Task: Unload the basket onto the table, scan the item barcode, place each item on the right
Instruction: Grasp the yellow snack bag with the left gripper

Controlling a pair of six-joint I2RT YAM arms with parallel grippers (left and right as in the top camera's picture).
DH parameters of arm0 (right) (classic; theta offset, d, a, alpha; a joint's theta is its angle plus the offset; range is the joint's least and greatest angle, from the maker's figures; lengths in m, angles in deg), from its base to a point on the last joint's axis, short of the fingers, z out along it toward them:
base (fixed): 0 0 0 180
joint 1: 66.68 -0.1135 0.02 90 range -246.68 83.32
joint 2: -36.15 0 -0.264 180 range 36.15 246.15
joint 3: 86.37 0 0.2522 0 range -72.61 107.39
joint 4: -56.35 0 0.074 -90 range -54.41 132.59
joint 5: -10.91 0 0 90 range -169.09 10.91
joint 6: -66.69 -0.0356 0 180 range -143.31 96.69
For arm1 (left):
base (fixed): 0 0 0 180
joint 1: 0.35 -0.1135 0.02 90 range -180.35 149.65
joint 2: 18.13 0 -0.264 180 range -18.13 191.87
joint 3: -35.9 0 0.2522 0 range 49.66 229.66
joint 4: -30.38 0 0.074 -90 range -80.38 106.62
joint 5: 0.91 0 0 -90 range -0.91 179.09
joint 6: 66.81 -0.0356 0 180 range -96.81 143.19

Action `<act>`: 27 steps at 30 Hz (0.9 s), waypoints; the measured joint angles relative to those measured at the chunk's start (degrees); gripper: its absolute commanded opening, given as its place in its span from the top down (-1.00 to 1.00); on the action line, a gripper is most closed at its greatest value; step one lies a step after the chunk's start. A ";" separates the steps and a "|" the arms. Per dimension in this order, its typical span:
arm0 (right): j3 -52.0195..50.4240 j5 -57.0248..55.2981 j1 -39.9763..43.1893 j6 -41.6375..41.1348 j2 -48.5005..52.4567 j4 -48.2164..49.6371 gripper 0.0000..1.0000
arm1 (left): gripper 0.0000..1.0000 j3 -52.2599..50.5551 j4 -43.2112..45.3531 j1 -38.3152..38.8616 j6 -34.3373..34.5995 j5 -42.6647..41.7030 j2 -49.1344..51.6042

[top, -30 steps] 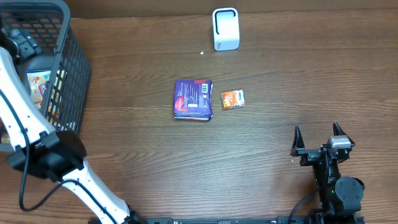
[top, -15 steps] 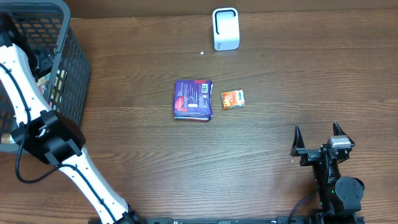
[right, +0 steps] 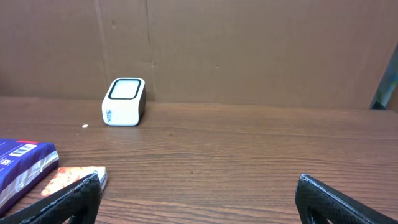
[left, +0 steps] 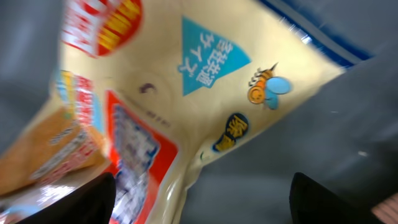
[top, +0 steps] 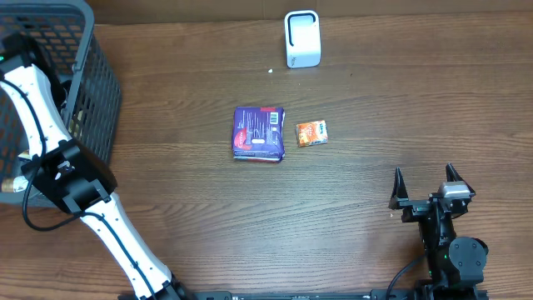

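Observation:
A cream snack bag with red, orange and blue print fills the left wrist view, lying inside the basket. My left gripper hovers close over it with its jaws open. The bag's lower edge runs between the two dark fingertips, and neither presses on it. From overhead both arms show, the left reaching into the basket. The white scanner stands at the table's far edge. My right gripper hovers open at the near right, holding nothing.
A purple packet and a small orange packet lie mid-table; both also show at the left of the right wrist view, the purple packet nearest. The dark mesh basket occupies the far left corner.
The left arm has swung further into the basket and now covers the items seen there before. Its jaws have narrowed slightly. The right arm is still.

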 measured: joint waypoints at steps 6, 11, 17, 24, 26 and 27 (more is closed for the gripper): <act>0.00 0.00 0.00 0.00 0.00 0.00 -1.00 | -0.62 -0.79 -0.17 0.00 0.00 0.31 1.36; 0.00 0.00 0.00 0.00 0.00 -0.02 -1.00 | -0.48 -1.79 0.55 -0.04 -0.37 0.98 1.33; 0.00 0.00 0.00 0.02 0.00 0.02 -1.00 | -0.36 -5.25 2.47 -0.09 -1.75 4.72 0.42; 0.00 0.00 0.00 0.02 0.00 0.00 -1.00 | -0.72 -6.54 2.03 -0.42 -0.24 10.23 0.15; 0.00 0.00 0.00 -0.02 0.00 0.02 -1.00 | -0.78 -6.88 2.40 -0.44 -0.02 10.49 -0.02; 0.00 -0.02 0.00 0.02 0.00 0.00 -1.00 | -0.78 -7.10 2.64 -0.44 0.04 10.40 -0.11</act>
